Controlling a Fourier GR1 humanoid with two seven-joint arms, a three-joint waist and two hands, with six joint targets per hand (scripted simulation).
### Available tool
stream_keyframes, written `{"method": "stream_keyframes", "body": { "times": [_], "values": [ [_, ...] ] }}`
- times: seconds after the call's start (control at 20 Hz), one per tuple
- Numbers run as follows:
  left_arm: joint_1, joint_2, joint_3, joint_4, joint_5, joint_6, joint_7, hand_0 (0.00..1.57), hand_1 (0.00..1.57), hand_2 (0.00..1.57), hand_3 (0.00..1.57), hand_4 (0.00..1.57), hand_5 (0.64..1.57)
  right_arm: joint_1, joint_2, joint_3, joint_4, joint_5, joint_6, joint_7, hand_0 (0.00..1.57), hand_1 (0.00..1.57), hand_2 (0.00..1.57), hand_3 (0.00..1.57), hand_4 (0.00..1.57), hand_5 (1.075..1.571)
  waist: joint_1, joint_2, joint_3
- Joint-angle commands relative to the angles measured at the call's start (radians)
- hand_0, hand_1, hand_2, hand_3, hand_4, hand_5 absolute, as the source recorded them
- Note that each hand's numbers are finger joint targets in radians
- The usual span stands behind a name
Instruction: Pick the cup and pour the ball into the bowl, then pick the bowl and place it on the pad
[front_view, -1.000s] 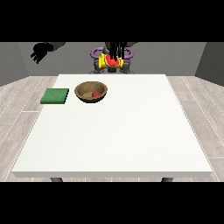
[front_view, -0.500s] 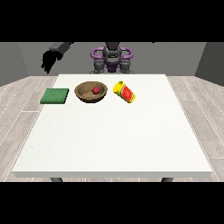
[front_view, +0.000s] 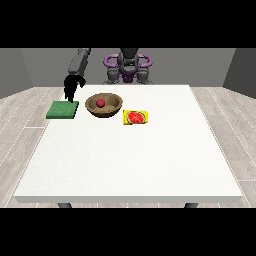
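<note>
A wide white desk carries the brown bowl as landmark: the red ball already lies inside it, the cup lies tipped just beside it toward the view's right, and the green pad sits near its other side. The pour looks done; grasping the bowl comes next. The robot hand at the view's left hangs above the pad, holding nothing; whether its fingers are spread or curled I cannot tell.
</note>
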Motion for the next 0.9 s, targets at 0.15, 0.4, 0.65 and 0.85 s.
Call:
{"method": "stream_keyframes", "body": {
  "times": [0.15,0.4,0.65,0.85],
  "values": [
    [0.051,0.144,0.105,-0.017,0.160,-0.182,0.016,0.00,0.00,0.00,0.00,0.99,1.561,-0.024,0.047,0.016,0.134,0.029,-0.004,-0.137,0.00,0.00,0.00,0.00,0.69,1.566,0.009,0.047,0.0020],
    [0.088,0.167,0.112,-0.074,0.188,-0.170,0.030,0.00,0.00,0.00,0.00,1.01,1.536,-0.152,0.041,0.014,0.275,0.033,-0.039,-0.176,0.00,0.00,0.00,0.00,0.57,1.559,-0.009,0.078,0.0021],
    [0.081,0.214,0.135,-0.107,0.215,-0.171,0.017,0.00,0.00,0.00,0.00,1.01,1.536,-0.187,0.016,0.002,0.377,0.025,0.045,-0.309,0.00,0.00,0.00,0.00,0.52,1.554,-0.031,0.170,0.0026],
    [0.112,0.270,0.181,-0.073,0.258,-0.193,0.018,0.00,0.00,0.00,0.00,1.02,1.536,-0.225,0.028,0.023,0.405,0.038,0.007,-0.298,0.00,0.00,0.00,0.00,0.48,1.548,-0.065,0.157,0.0021]
  ]
}}
